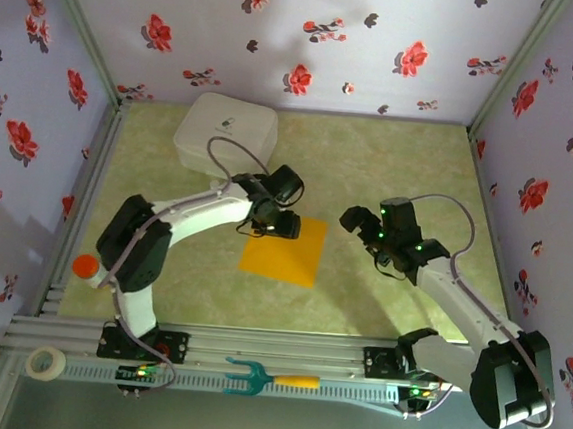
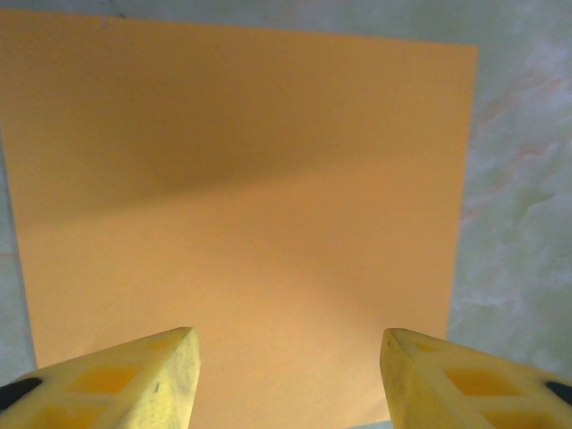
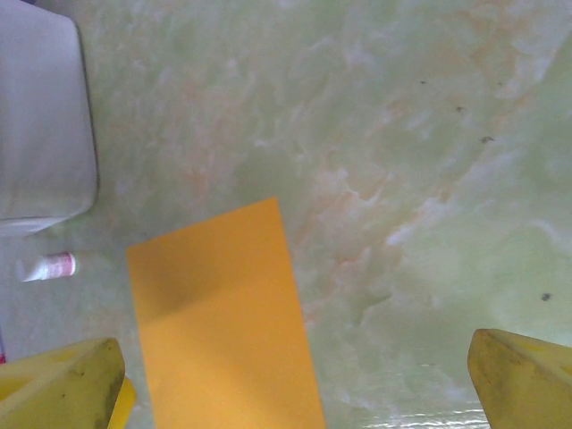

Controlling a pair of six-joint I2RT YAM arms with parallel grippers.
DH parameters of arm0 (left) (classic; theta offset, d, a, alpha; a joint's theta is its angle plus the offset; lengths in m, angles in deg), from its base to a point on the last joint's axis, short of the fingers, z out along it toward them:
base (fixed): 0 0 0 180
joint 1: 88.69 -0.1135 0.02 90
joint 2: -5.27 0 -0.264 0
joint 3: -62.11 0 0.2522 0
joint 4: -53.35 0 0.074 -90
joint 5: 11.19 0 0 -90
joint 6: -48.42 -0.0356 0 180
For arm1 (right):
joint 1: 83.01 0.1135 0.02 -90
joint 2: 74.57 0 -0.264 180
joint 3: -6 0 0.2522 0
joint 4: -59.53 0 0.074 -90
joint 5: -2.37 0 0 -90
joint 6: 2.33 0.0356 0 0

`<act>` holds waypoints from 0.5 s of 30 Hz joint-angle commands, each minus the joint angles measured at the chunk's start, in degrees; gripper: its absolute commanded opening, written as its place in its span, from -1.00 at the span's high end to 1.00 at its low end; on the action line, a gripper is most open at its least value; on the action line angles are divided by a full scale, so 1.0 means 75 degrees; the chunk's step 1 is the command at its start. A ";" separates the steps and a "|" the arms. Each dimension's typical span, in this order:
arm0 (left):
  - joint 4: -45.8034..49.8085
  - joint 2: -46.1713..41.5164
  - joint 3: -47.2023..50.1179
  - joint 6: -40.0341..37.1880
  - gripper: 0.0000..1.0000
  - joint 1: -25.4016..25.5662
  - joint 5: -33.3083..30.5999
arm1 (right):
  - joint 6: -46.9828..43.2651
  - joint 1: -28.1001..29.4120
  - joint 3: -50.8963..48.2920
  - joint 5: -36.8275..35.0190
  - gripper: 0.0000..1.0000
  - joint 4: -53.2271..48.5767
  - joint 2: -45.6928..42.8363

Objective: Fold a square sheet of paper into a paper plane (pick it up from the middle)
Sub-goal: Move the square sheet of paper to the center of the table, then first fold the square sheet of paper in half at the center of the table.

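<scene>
Step in hand: approach to the first pick-up. No fold has been made. The sheet of paper (image 1: 285,255) lies flat and uncreased in the middle of the worktop (image 1: 401,164), turned slightly off square.

Left tool (image 1: 272,223): poised over the sheet's far-left corner area, jaws partly open, nothing between them. From its wrist view the fingertips are both over the sheet. Whether the tips touch the paper cannot be told.

Right tool (image 1: 363,221): jaws spread fully wide, empty, hanging above bare worktop just beside the sheet's right edge.

Next move, as judged: the task calls for a pick from the middle, so the left tool probably needs to shift inward, then descend and pinch. A flat sheet offers no lip, so the paper is likely to slide or buckle under the tips.

Clearances: all four edges lie free, with bare worktop to the right and near sides. The white box (image 1: 226,129) sits beyond the far-left corner, close to the left arm. The small bottle (image 1: 84,265) stands well apart at the left.
</scene>
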 commanded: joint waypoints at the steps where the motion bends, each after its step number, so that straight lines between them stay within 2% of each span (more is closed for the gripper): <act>1: 0.1198 0.0609 -0.0788 -0.0188 -0.15 0.0232 -0.0415 | -0.0204 -0.0085 -0.0104 -0.0186 -0.99 -0.0222 -0.0081; 8: 0.1691 0.1469 -0.1453 -0.0115 -0.25 0.0384 -0.0442 | -0.0248 -0.0127 -0.0196 -0.0092 -0.99 -0.0028 -0.0081; 11: 0.1692 0.1627 -0.1520 -0.0110 -0.42 0.0372 -0.0527 | -0.0222 -0.0127 -0.0255 -0.0020 -0.99 0.0038 -0.0092; 13: 0.1685 0.1736 -0.1634 -0.0156 -0.40 0.0372 -0.0508 | -0.0186 -0.0132 -0.0302 -0.0020 -0.99 0.0044 -0.0092; 15: 0.1905 0.1795 -0.1697 -0.0157 -0.49 0.0371 -0.0591 | -0.0154 -0.0134 -0.0336 -0.0008 -0.99 0.0053 -0.0097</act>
